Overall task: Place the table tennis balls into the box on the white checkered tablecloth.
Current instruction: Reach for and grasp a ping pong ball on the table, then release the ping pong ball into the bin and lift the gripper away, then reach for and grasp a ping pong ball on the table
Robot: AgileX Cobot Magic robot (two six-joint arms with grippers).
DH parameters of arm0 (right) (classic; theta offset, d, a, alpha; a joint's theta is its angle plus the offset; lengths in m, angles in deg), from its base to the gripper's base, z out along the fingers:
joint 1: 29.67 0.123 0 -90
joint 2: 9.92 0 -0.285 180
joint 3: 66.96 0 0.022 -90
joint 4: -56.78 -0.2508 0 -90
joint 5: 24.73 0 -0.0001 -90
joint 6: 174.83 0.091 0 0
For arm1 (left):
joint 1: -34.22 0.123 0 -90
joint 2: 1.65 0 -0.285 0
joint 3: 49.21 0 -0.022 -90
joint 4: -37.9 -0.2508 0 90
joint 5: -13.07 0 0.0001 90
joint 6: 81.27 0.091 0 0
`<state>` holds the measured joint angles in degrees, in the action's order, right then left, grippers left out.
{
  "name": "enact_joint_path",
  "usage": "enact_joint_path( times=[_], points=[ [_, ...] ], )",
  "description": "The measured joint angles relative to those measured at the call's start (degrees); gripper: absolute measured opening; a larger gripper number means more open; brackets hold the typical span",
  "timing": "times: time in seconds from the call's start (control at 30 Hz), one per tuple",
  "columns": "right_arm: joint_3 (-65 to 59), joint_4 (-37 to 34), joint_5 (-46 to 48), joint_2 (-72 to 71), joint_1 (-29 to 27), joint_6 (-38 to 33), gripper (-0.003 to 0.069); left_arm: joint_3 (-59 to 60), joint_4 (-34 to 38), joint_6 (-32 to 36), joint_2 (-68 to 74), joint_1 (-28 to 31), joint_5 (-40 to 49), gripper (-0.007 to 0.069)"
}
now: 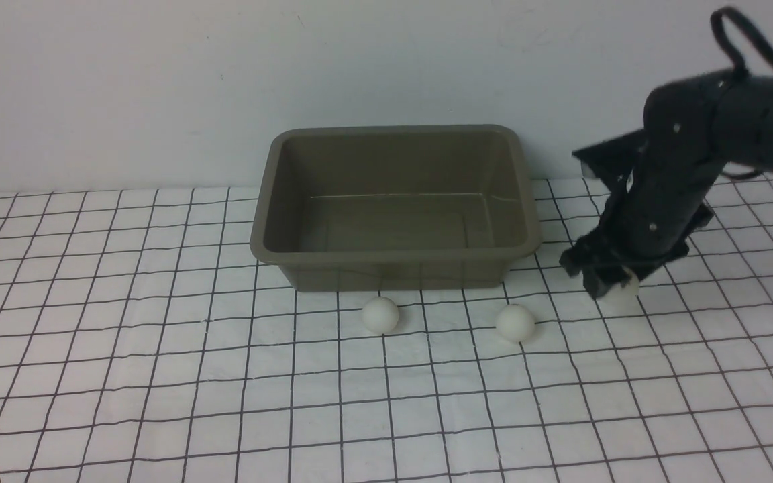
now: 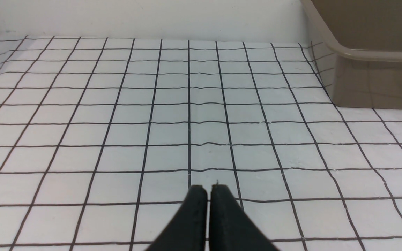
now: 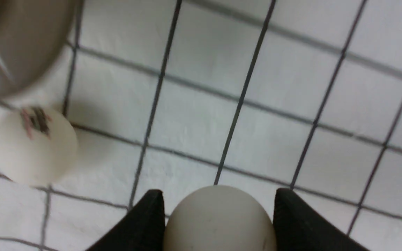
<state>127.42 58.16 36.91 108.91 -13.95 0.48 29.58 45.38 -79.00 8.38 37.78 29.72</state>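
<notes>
The right gripper (image 3: 218,194) pinches one ball (image 3: 218,223) low over the cloth (image 1: 158,376) just right of the empty box (image 1: 393,268), left gripper (image 2: 208,190) pressed together, so next it likely must lift clear over the rim; two balls (image 1: 380,314) (image 1: 515,323) lie in front.

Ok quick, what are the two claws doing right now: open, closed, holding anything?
Left gripper: closed, holding nothing.
Right gripper: closed on a table tennis ball, with a finger against each side of it.
</notes>
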Motion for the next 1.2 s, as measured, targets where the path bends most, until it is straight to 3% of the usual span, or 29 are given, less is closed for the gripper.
enact_joint_path(
  times=[0.17, 0.47, 0.83, 1.2],
  points=[
    [11.9, -4.7, -2.1, 1.0, 3.6, -3.1, 0.0364, 0.0, 0.0, 0.0, 0.0, 0.0, 0.0, -0.0004],
    [27.5, -6.0, -2.5, 16.7, 9.6, -4.4, 0.0364, 0.0, 0.0, 0.0, 0.0, 0.0, 0.0, -0.0004],
    [28.7, -5.9, -0.4, 20.1, 9.6, -4.7, 0.0438, 0.0, 0.0, 0.0, 0.0, 0.0, 0.0, -0.0004],
    [28.7, -0.3, 9.5, 9.8, 9.6, -1.3, 0.0447, 0.0, 0.0, 0.0, 0.0, 0.0, 0.0, -0.0004]
  ],
)
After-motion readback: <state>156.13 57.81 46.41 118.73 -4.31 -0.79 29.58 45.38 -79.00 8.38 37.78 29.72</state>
